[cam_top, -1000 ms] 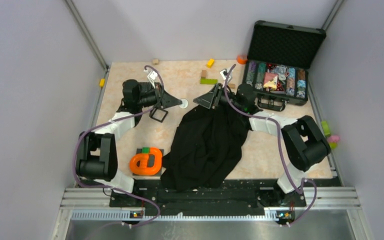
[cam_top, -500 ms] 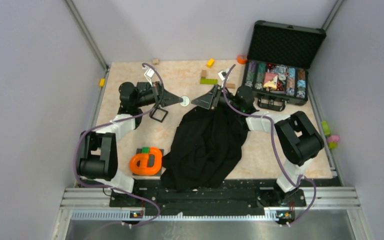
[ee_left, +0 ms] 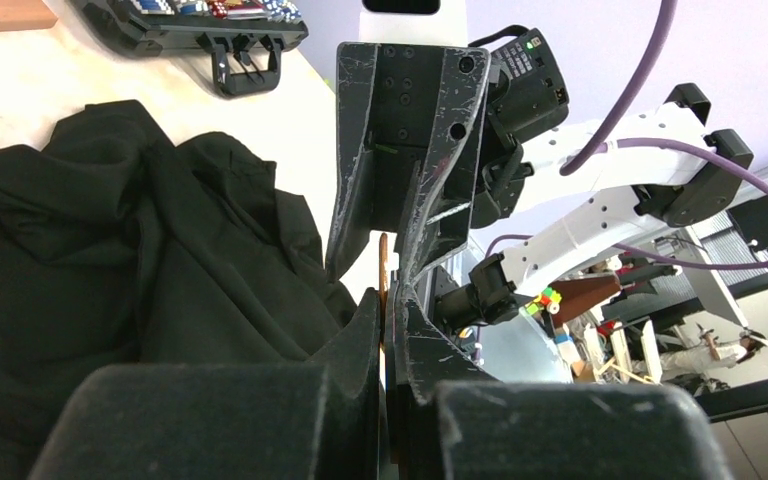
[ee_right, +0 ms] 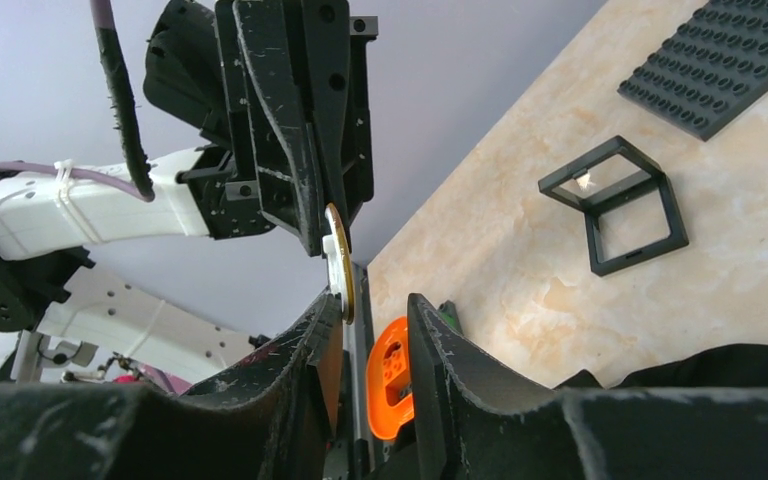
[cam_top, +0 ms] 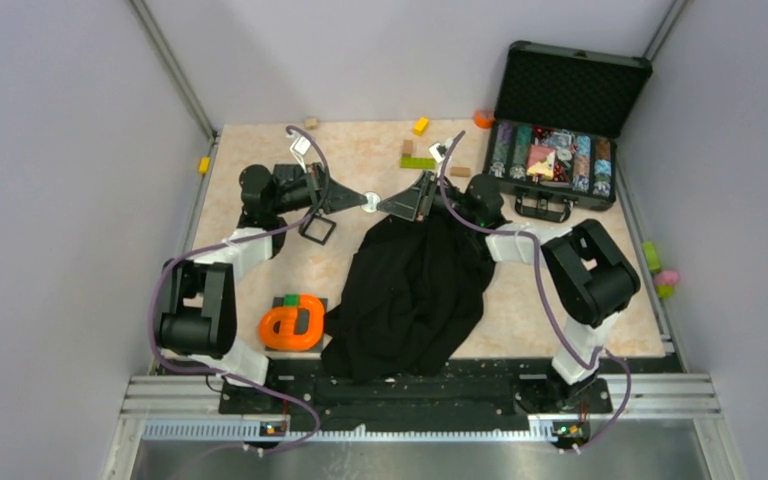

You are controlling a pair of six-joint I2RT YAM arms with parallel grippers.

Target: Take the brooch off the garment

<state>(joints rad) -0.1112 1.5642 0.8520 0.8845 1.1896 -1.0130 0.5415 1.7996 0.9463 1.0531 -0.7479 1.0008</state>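
While pinched in the left gripper [ee_left: 388,300], brooch [ee_right: 338,262] sits within right gripper [ee_right: 372,305]
Right jaws partly apart, the disc's free rim between them.

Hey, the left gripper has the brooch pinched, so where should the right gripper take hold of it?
Pinch the brooch's free half across its flat faces, coming straight in from opposite the left gripper. The thin disc stands edge-on to the right gripper, whose open fingers flank its free edge.
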